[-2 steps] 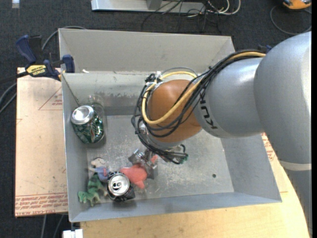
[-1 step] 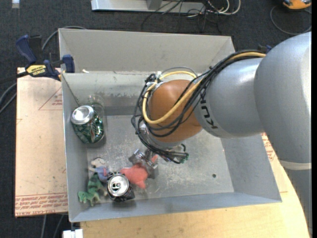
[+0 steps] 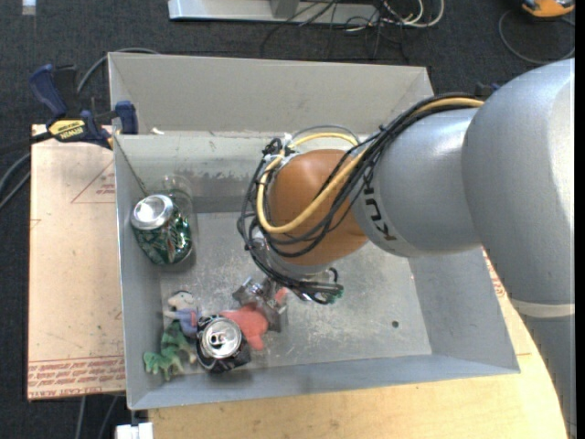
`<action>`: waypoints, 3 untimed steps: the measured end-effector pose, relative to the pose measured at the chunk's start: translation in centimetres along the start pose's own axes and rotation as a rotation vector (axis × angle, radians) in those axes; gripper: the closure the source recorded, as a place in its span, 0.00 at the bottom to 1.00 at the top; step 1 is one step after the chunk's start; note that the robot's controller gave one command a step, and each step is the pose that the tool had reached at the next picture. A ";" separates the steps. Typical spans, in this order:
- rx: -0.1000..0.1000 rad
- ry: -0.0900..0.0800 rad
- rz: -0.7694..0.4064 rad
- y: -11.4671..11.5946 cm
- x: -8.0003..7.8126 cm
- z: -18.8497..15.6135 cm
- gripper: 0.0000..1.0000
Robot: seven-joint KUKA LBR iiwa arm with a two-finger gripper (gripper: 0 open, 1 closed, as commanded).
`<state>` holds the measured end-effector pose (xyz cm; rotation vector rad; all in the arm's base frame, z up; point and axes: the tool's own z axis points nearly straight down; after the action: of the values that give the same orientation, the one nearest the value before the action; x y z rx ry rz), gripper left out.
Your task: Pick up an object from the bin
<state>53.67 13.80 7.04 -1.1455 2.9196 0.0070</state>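
We log the gripper (image 3: 261, 302) sitting low, with the pink-red lump (image 3: 252, 327) just beside it toward the bin's near-left corner, against a crushed dark can (image 3: 219, 341). Whether the gripper is open or closed we cannot tell.

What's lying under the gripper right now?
A red lump, lying against a dark can near the bin's front wall. The gripper covers the lump's upper edge, so its full shape is hidden.
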 end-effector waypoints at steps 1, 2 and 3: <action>-0.001 -0.001 -0.115 -0.6 -0.4 0.0 1.00; 0.000 -0.001 -0.149 -1.9 -1.0 0.0 1.00; -0.001 -0.003 -0.369 0.4 -0.5 0.0 1.00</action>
<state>53.73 14.44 7.01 -1.6605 2.6566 0.0082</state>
